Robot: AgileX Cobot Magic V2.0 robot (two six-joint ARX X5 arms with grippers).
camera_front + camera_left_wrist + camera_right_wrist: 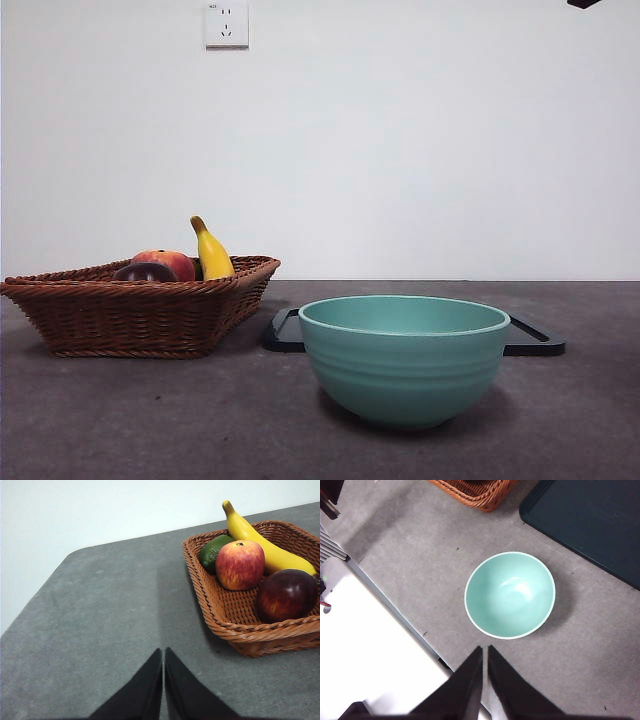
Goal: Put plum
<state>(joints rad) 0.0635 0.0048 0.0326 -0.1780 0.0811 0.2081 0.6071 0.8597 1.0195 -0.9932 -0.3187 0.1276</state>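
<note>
The plum [287, 594] lay in the wicker basket [235, 625] at nine o'clock on the table [150, 420], touching the red-orange fruit [240, 564] beside the banana [260, 542]. The teal bowl [404, 358] stood at five o'clock from the basket. The left gripper [163, 652] and right gripper [485, 650] both hung closed and empty above the table.

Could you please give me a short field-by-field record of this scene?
plum: in the wicker basket, untouched
other fruit: peach, banana, a green fruit
bowl: teal, empty, on the table
tray: dark, behind the bowl
left gripper: shut, short of the basket
right gripper: shut, short of the bowl
</note>
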